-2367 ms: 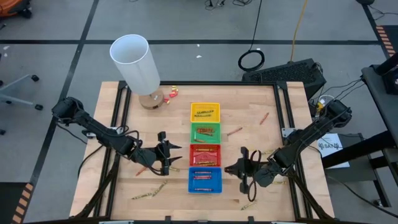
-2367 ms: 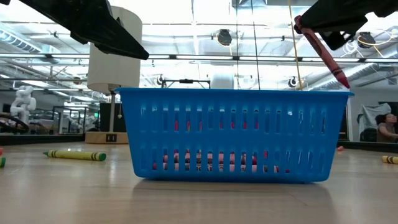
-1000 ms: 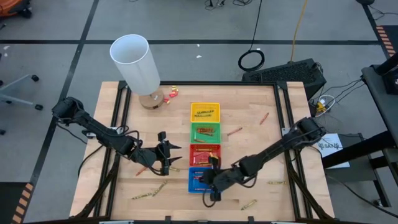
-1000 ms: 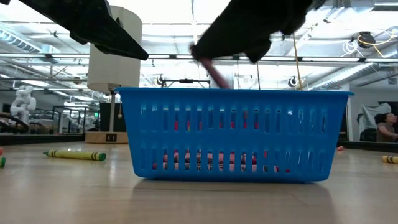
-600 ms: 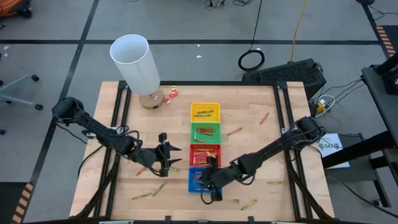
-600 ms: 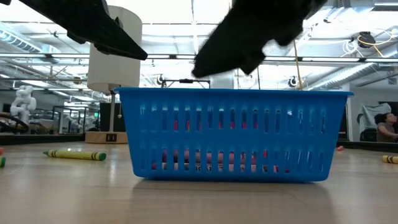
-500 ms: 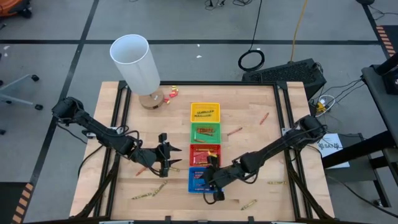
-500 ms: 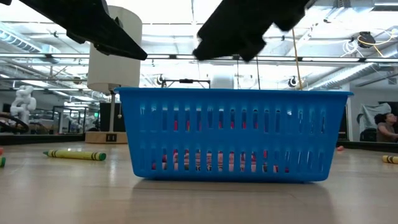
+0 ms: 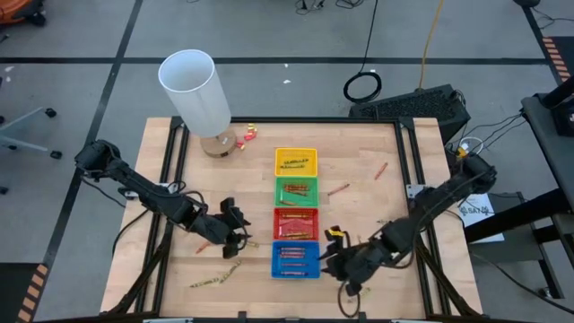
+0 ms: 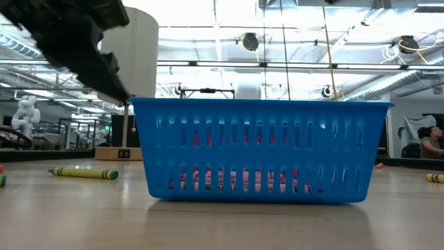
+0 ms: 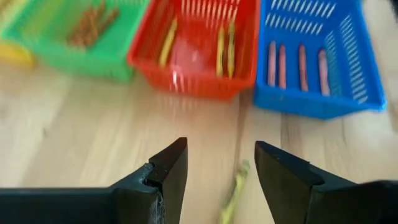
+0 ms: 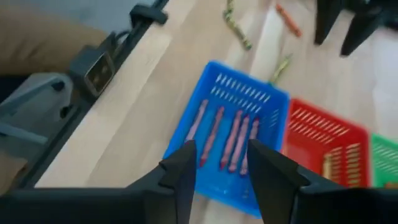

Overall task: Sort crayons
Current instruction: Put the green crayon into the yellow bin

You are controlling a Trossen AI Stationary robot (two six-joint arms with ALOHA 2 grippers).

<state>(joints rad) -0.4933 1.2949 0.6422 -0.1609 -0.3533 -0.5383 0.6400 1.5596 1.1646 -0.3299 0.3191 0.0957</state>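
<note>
four trays in a row down the table's (image 9: 377,152) middle: yellow tray (image 9: 296,161) farthest, then green tray (image 9: 296,191), red tray (image 9: 296,222), blue tray (image 9: 295,259) nearest the front edge. left gripper (image 9: 235,226) sits low just left of the red/blue trays, jaws spread w/ nothing between them; in its wrist view the fingers (image 11: 163,174) frame bare wood, a yellowish-green crayon (image 11: 233,198) lying just ahead. right gripper (image 9: 334,249) is just right of the blue tray, above the table, jaws apart & empty; its wrist cam looks down at the tray between its fingers (image 12: 180,171). crayons: five pink-red ones (image 12: 222,135) lie side by side in the blue tray; yellowish ones (image 11: 224,42) in the red tray; brownish ones (image 11: 92,23) in the green tray; a dark few (image 9: 293,163) in the yellow tray. loose on the wood: an olive crayon (image 9: 208,280) front left, a red one (image 9: 205,243) by the left arm, a reddish one (image 9: 338,189) right of the green tray, another (image 9: 380,170) further right, one yellow-green (image 10: 83,173) seen from the low cam. white cylinder (image 9: 195,90) stands at the back left corner, well apart from the trays.
</note>
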